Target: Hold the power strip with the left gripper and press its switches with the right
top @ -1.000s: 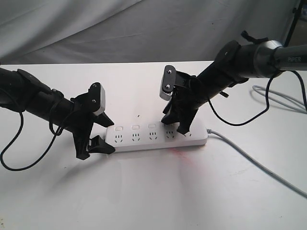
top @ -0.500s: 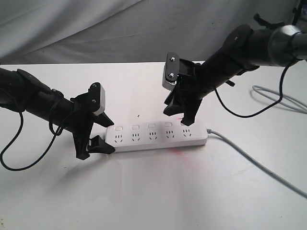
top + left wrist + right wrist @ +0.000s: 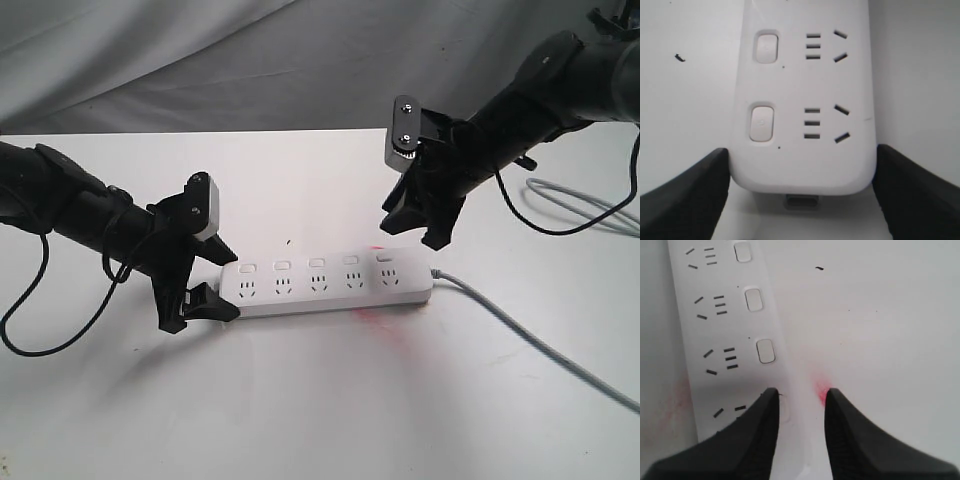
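power strip (image 3: 330, 283) flat on surface (image 3: 320, 410), its rounded end clamped between the left fingers (image 3: 205, 303), one on each long side. right fingers (image 3: 440, 228) released, narrow gap, nothing between; they hang above the cord end, clear of the switches (image 3: 316, 263).

we see the power strip (image 3: 330, 285) lying flat on the table (image 3: 320, 410), running left to right. its switches (image 3: 316, 263) line the rear edge, with the sockets in front of them. the cord (image 3: 530, 345) leaves the right end toward the front right. the left gripper (image 3: 228, 284) straddles the left end, its fingers seemingly touching both long sides. the right gripper (image 3: 413, 235) hangs above and behind the right end, apart from it.
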{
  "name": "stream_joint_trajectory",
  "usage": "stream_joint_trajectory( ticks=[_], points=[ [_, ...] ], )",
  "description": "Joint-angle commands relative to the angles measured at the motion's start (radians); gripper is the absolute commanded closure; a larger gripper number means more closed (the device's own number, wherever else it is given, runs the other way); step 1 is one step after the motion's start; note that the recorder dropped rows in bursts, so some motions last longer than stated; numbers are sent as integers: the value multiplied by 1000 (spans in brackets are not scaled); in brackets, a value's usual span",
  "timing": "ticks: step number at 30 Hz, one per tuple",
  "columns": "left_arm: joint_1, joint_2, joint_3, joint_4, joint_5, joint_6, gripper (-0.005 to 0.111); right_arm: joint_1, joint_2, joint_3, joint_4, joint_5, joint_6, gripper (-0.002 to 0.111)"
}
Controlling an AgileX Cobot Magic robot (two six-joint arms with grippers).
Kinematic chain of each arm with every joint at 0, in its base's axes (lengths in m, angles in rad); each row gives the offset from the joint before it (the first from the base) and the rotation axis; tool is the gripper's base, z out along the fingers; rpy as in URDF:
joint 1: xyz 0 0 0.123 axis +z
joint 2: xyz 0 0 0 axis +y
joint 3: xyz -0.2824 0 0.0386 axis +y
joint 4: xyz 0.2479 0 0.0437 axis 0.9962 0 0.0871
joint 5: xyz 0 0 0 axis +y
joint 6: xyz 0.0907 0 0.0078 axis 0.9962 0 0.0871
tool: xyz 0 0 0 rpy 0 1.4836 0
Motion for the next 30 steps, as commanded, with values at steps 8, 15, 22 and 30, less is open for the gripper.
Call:
stream_joint_trajectory(
  ticks=[8, 15, 22, 30],
  points=[
    [-3, 1, -1, 31, -17, 9, 40, 0, 56, 2, 13, -22, 0, 78],
    [-3, 1, -1, 31, -17, 9, 40, 2, 65, 2, 31, -24, -8, 78],
    [-3, 1, -1, 31, -17, 9, 40, 2, 74, 30, 43, -69, -30, 78],
    [-3, 1, -1, 31, -17, 9, 40, 16, 103, 30, 53, -77, -40, 78]
  ],
)
